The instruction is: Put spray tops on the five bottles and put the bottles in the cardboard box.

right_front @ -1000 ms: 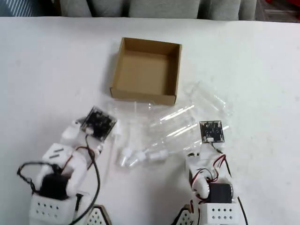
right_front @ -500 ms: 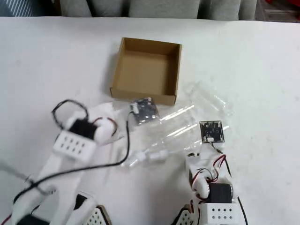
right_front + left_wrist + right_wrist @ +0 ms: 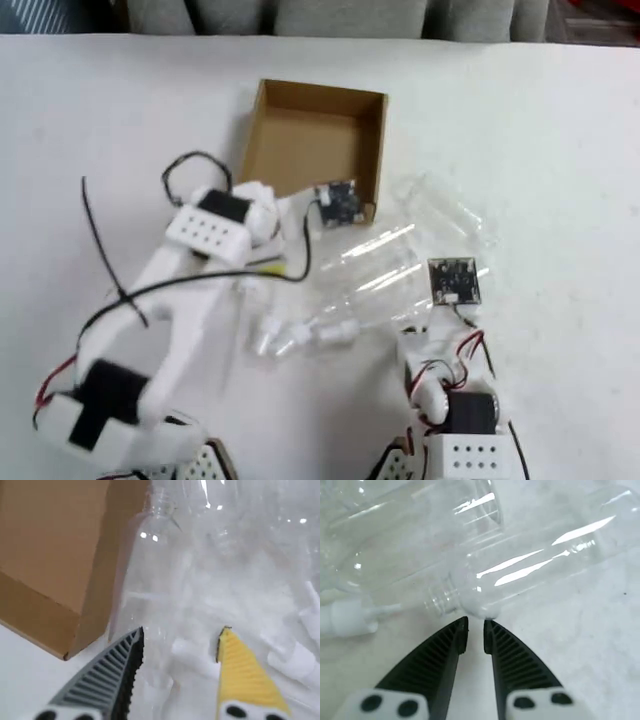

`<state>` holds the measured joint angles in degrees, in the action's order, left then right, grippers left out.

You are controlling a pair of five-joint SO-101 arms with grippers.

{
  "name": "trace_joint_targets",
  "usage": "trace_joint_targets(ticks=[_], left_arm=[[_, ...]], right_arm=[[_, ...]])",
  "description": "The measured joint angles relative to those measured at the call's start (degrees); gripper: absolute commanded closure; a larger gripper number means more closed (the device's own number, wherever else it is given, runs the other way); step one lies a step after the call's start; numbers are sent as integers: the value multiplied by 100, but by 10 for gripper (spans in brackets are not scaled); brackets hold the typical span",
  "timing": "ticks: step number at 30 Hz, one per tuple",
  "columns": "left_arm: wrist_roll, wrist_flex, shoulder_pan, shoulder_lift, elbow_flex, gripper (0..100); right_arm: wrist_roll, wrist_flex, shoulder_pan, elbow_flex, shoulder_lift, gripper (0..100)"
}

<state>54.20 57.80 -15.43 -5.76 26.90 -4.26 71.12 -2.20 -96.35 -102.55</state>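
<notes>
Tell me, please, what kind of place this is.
Probably an indoor robot workbench or lab: a white table carrying two small robot arms, loose clear bottles and a cardboard box laid out for a task, with grey seats behind.

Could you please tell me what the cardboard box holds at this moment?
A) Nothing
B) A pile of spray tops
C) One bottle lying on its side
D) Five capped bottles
A: in the high view the cardboard box shows only its bare brown floor, while the clear bottles lie outside it on the table.
</notes>
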Motion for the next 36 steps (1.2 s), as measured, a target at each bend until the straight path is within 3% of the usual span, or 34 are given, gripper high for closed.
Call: trace_joint_targets(ticks=[15, 36], left_arm=[[229, -9, 149, 2224, -1864, 748], [264, 220, 176, 2602, -2084, 748]], right_arm=[[0, 0, 0, 0, 0, 964], [-211, 0, 0, 0, 0, 967]])
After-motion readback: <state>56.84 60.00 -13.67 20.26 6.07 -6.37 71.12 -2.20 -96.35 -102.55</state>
